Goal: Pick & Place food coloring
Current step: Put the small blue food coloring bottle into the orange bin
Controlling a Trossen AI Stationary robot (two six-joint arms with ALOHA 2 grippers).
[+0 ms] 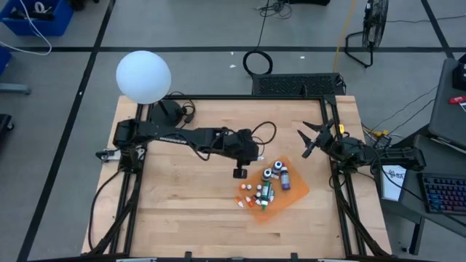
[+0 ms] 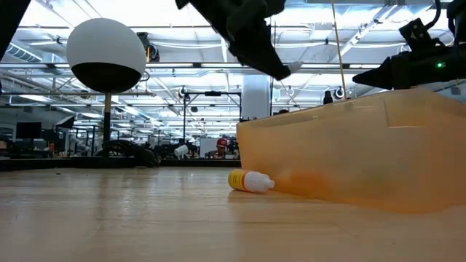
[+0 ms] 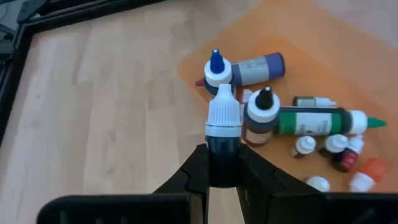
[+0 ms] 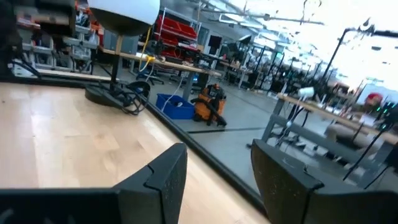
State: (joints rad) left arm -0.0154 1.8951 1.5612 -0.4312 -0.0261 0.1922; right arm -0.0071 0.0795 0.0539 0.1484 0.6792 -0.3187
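Observation:
My left gripper (image 3: 222,167) hangs over the table's middle (image 1: 240,172), just left of the orange sheet (image 1: 291,195), shut on a small dark food coloring bottle (image 3: 222,134) with a white cap. Several more food coloring bottles lie on the sheet: a purple one, one with a blue tip (image 3: 249,67), a long green one (image 3: 314,121), one with a black tip (image 3: 264,107), and small whitish ones (image 3: 306,145). In the low view a yellow-ended bottle (image 2: 250,181) lies on its side on the table. My right gripper (image 1: 312,138) waits open at the table's right edge. My left gripper pinches the bottle's dark body (image 3: 222,155) between its two fingers, below the white cap (image 3: 224,112). The fingers slant down from the table's left side and lie along the bottle, whose cap points away from the wrist. The bottle is lifted clear of the table.
A white globe lamp (image 1: 143,76) stands at the table's far left corner. A black frame (image 1: 218,97) runs along the table's edges. Bare wood (image 1: 182,211) lies left and in front of the sheet. A keyboard (image 1: 444,193) sits beyond the right edge.

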